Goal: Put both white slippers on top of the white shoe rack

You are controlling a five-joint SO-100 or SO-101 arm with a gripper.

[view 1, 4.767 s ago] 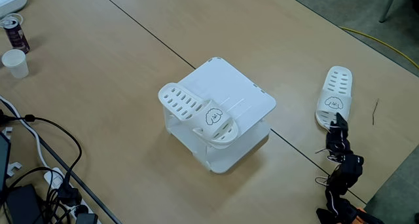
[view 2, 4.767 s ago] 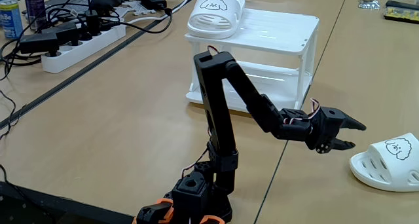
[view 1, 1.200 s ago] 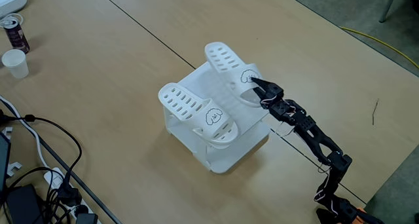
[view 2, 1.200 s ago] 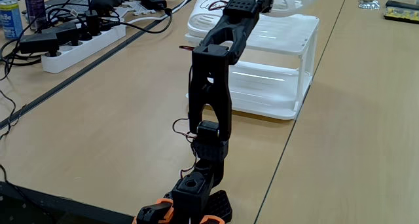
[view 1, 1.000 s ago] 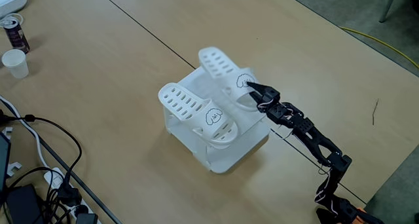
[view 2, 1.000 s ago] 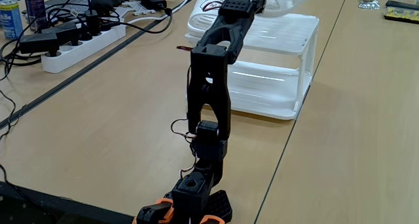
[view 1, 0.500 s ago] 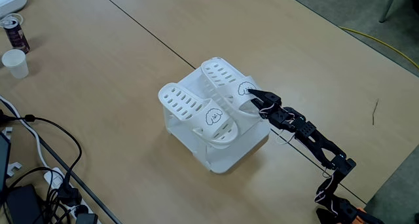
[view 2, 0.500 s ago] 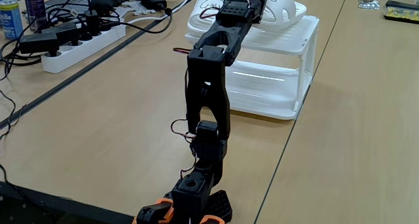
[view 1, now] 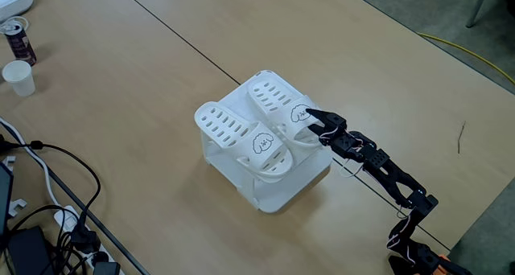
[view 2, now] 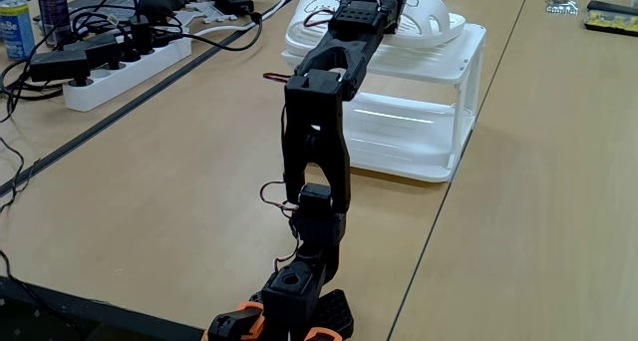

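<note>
The gripper [view 1: 310, 120] is seen at the near end of the second slipper [view 1: 278, 104], its fingers parted around the strap, apparently released. Both slippers lie side by side on the rack [view 1: 322, 164], long axes running away from the gripper; the first slipper [view 1: 241, 136] lies alongside.

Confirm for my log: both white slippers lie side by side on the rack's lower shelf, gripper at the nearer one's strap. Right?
Not quite. In both fixed views the white slippers lie on the white shoe rack's top panel, not the lower shelf. The gripper is at one slipper's strap, as you said.
</note>
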